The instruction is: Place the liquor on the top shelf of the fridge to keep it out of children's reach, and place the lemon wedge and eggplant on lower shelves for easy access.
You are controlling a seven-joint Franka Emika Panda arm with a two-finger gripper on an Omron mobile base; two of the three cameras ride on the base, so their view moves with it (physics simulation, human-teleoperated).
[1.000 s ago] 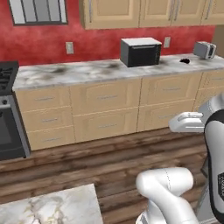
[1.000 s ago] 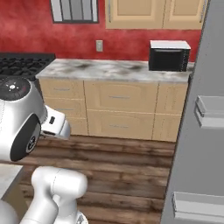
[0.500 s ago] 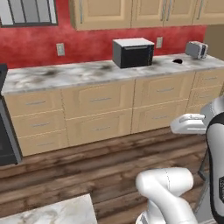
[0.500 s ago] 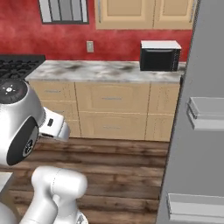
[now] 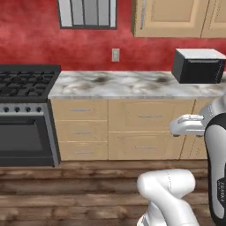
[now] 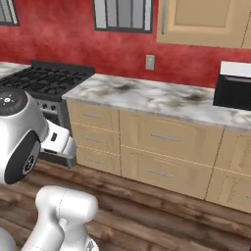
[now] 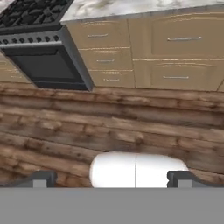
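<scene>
While spread wide, the gripper point(image 7: 111, 178) holds nothing above the wooden floor point(image 7: 87, 127).

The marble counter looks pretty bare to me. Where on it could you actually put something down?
The marble counter is bare from the stove on its left to the black microwave on its right, below the wall outlet. The microwave's end is the only occupied stretch.
</scene>
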